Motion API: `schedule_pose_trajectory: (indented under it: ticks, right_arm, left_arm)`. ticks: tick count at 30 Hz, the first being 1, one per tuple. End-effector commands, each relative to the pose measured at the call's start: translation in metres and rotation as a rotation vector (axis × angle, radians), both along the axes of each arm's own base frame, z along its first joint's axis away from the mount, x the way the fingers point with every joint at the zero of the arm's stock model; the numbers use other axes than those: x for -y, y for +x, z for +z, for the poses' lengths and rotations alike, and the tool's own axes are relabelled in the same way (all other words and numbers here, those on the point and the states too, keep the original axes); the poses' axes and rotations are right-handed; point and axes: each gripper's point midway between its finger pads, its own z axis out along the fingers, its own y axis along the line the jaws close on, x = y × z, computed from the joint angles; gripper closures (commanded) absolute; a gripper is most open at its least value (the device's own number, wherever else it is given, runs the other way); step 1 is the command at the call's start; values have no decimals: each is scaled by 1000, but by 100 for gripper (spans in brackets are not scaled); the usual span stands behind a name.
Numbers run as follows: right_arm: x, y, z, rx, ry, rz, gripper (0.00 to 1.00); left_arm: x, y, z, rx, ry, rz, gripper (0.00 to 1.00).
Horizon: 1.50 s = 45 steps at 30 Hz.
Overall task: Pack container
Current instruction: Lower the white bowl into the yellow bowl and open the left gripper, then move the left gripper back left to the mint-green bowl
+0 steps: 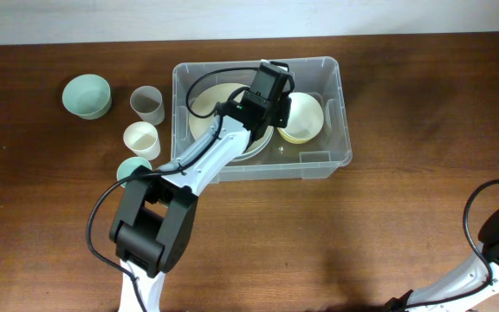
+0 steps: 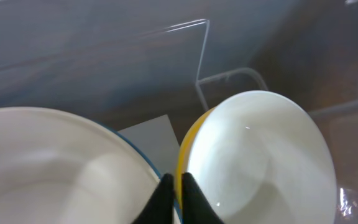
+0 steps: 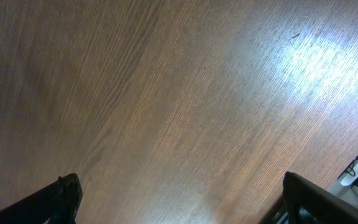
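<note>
Fingertips [image 2: 165, 198] of the left gripper [image 2: 176, 182] are drawn together, almost meeting. The rim of the yellow bowl [image 2: 253, 168] runs down into the seam between them. Whether that rim is actually pinched or only lies just beside the tips, I cannot tell.

The bowl, white inside, sits tilted immediately to one side of the hand. A wide white dish [image 2: 48, 168] with a blue edge beneath it sits immediately to the other side. Past the tips a pale label [image 2: 151, 134] lies on the floor of the container [image 2: 104, 62], whose clear wall rises just beyond.

So the hand is inside the container [image 1: 346, 130], reaching down over its middle. The bin's long axis runs across the hand, from the dish side to the bowl side.

Outside, past the short wall on the dish side, stand a cream cup [image 1: 141, 139] and a grey cup [image 1: 147, 104]. A teal cup [image 1: 130, 169] is partly under the arm, and a green bowl [image 1: 87, 95] is farthest out. These look left to pack, and all lie back along the left arm's own side, so it is plainly nearer.

The right gripper [image 3: 179, 199] hangs with its jaws wide apart over bare table [image 3: 166, 93], well apart from everything and holding nothing.
</note>
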Motion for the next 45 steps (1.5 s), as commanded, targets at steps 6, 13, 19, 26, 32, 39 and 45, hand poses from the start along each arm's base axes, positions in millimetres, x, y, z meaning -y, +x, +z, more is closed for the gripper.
schedule_pose_trajectory:
  ticks: [6, 13, 19, 26, 32, 39, 45]
  right_arm:
    - [-1, -1, 2, -3, -9, 2, 1]
    - [-1, -1, 2, -4, -9, 2, 1]
    - [-1, -1, 2, -4, -9, 2, 1]
    - [-1, -1, 2, -4, -9, 2, 1]
    - [-1, -1, 2, -4, -9, 2, 1]
    - [-1, -1, 2, -4, -9, 2, 1]
    - [-1, -1, 2, -3, -9, 2, 1]
  left_arm:
    - [-5, 5, -1, 7, 13, 13, 99]
    - [-36, 26, 19, 101, 106, 107, 44]
    - [-118, 50, 89, 190, 161, 315, 38]
    - [-237, 42, 143, 191, 176, 525, 6]
    - [-347, 16, 126, 52, 194, 765, 1]
    - [-433, 3, 65, -128, 46, 919, 1]
    - [-460, 6, 2, -268, -182, 965, 1]
